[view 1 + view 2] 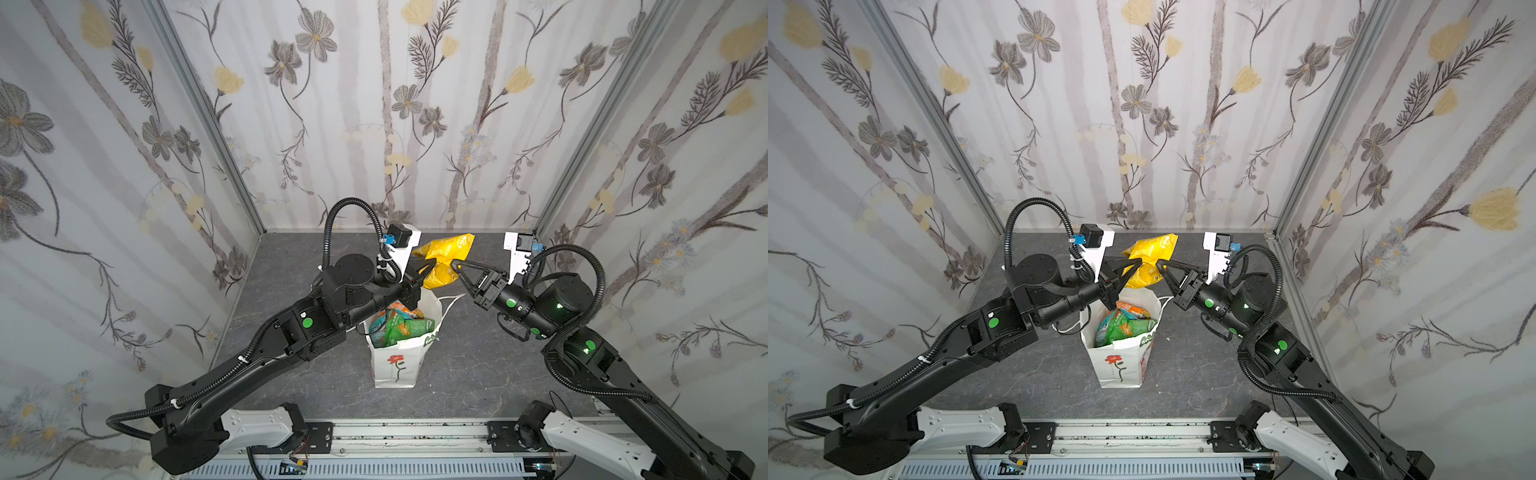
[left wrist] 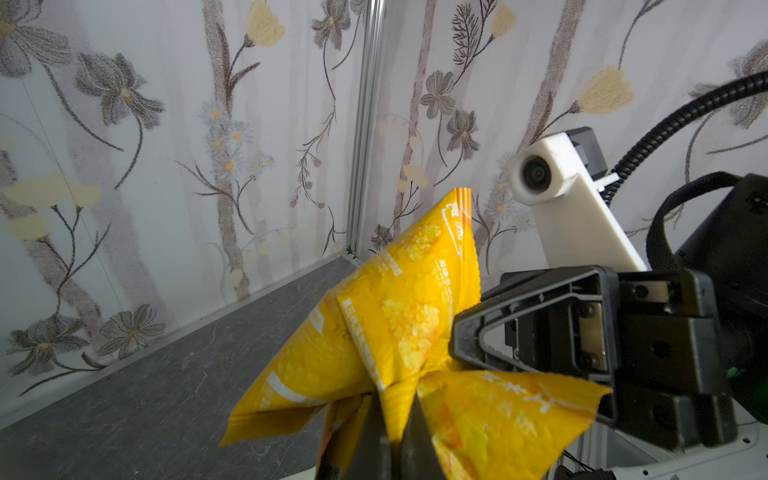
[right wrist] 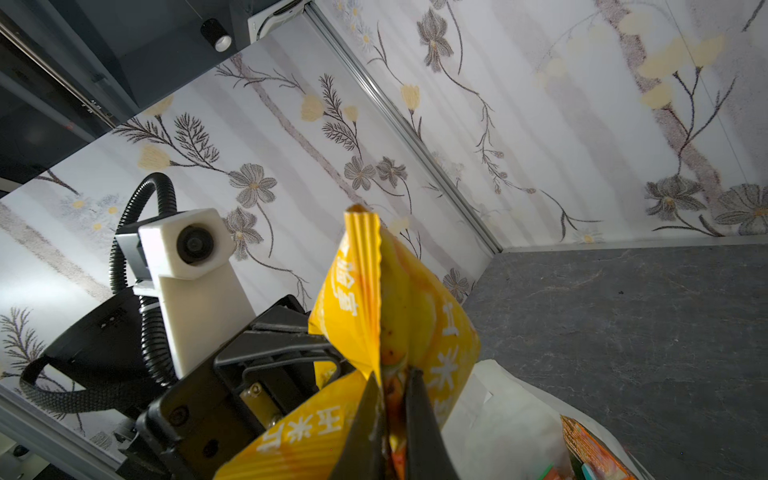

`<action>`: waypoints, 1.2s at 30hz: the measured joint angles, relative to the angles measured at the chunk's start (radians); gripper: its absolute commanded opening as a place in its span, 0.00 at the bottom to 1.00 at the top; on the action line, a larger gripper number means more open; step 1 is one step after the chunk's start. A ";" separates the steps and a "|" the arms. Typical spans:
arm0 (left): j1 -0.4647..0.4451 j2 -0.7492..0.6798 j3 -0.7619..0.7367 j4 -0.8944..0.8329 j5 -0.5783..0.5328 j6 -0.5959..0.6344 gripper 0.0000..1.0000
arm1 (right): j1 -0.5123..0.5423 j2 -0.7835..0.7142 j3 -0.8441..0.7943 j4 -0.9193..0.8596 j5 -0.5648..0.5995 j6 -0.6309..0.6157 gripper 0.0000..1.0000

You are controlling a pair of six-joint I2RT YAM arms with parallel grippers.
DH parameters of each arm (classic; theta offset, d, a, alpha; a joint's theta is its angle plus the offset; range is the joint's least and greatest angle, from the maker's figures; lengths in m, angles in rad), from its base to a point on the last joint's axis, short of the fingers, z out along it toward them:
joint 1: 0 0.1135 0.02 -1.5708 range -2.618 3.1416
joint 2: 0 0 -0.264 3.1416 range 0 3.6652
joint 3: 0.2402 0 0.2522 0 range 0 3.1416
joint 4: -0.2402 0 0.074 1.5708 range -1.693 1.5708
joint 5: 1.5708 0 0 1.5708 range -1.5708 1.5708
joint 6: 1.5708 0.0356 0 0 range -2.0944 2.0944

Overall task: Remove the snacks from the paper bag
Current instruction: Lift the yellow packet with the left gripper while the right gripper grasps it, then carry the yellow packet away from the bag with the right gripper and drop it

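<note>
A crinkly yellow foil packet (image 1: 446, 249) is pinched from 2 sides, by the left pincer (image 1: 433, 262) and the right pincer (image 1: 454, 263), above the tall white paper bag (image 1: 382, 370); it could be torn by opposed pulls.

Surface: dark grey tabletop (image 1: 478, 374), marbled with pale veins, matt (same look in both top views (image 1: 1025, 374)).
Bounds: flowered walls (image 1: 374, 124) on three sides; metal rail (image 1: 415, 434) along the near edge.
Standing on it: one white paper bag (image 1: 395, 370) (image 1: 1119, 370), upright, mouth open upward.
Position: about mid-surface, apart from walls and rail.
Bag face towards rail: red flower, black stem.
</note>
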 measured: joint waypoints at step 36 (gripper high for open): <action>-0.006 -0.113 0.088 -0.528 -0.168 -0.096 1.00 | -0.695 0.513 0.070 0.221 -0.269 0.063 0.00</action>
